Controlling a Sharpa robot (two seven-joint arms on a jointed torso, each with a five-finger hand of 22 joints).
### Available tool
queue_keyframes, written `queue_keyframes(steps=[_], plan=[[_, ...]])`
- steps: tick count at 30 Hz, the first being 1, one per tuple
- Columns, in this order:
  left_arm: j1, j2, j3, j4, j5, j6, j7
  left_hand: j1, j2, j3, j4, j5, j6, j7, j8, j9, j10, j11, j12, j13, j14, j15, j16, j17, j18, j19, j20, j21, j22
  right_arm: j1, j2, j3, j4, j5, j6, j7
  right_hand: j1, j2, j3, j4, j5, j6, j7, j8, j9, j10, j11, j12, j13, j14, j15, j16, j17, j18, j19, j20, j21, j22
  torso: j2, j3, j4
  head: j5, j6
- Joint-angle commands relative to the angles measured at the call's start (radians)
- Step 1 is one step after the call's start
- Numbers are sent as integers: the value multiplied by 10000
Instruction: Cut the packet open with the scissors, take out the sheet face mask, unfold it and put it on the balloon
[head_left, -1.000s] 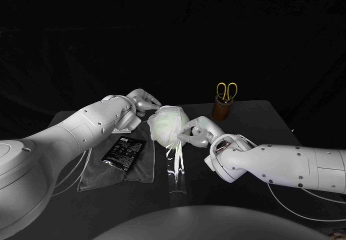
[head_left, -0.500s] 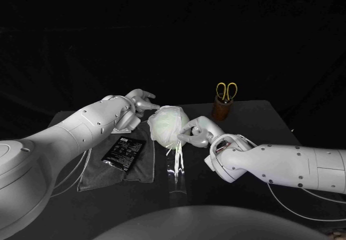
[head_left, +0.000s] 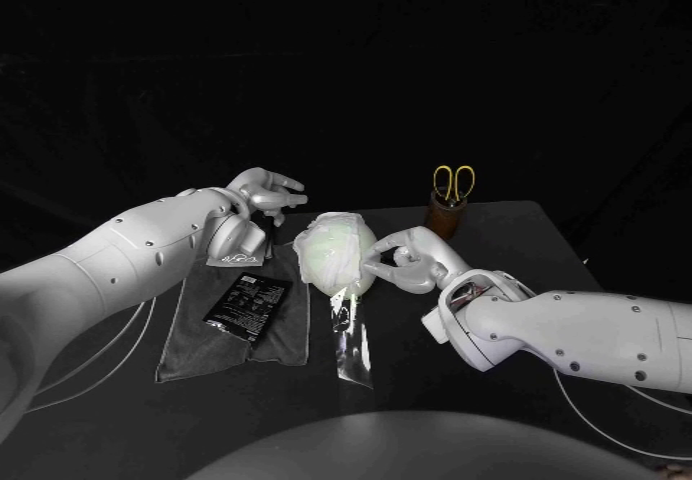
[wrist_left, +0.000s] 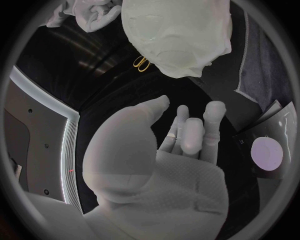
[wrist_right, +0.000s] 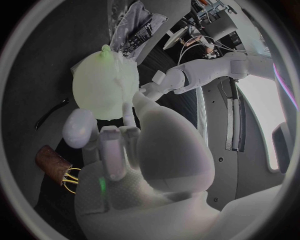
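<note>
A pale green balloon (head_left: 335, 250) stands mid-table with the white sheet mask (wrist_left: 178, 35) draped over it. My right hand (head_left: 404, 262) is by the balloon's right side, holding nothing. My left hand (head_left: 261, 190) hovers up and to the left of the balloon (wrist_right: 105, 85), fingers spread and holding nothing. The black packet (head_left: 245, 305) lies flat on a grey cloth (head_left: 281, 340) under the left arm. Yellow-handled scissors (head_left: 453, 182) stand in a brown holder (head_left: 446, 218) at the back right.
A clear film strip (head_left: 349, 345) trails from below the balloon toward the front of the table. The table's right edge (head_left: 570, 250) lies beyond the holder. My left hand (wrist_left: 181, 135) sits just short of the balloon, with my right hand (wrist_right: 119, 145) on its far side.
My left hand has let go of the mask on the balloon and pulled back up and to the left, fingers opening. The right hand has stayed at the balloon, shifting slightly.
</note>
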Motion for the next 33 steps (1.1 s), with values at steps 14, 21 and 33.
queue_keyframes(steps=[14, 21, 33], plan=[[20, -2338, 65, 3275, -109, -1000, 2038, 107, -179, 6, -95, -18, 1461, 175, 1262, 409, -385, 384, -3357, -2323, -5102, 470, -4108, -5480, 139, -2425, 390, -3917, -2636, -8, -848, 1, 397, 385, 11, 464, -184, -40, 61, 68, 283, 119, 12, -2, -10, 1078, 89, 34, 2626, 1081, -15, 54, 2634, 127, -187, 40, -179, -103, 23, 5, 1, 13, 2], [-176, -3085, 36, 4397, -1734, -1675, 2567, 288, -276, -322, -133, -24, 1997, 40, 1453, 302, 355, 648, -4773, -3391, -6775, 960, -6141, -6803, -123, -3748, 1058, -6891, -4735, -36, -554, 2, 238, -639, 429, -1044, -314, -82, 11, 129, 218, 172, -7, 13, -3, 1078, 77, 34, 2626, 1081, -19, 54, 2634, 126, -175, 46, -171, -78, 21, -13, -1, 6, 2], [-537, -3641, 19, 5191, -2011, -2398, 2980, 641, -189, -553, -197, -28, 2186, 364, 1302, 56, 705, 603, -5962, -3785, -7045, 1050, -7220, -7719, -514, -3707, 1078, -8371, -6091, -87, -80, 3, 8, -2921, 246, -2461, -354, -161, -26, 128, 147, 200, -30, 14, -2, 1078, 56, 34, 2626, 1081, -36, 54, 2634, 103, -85, 38, -80, 45, 36, 5, -34, 13, 2]])
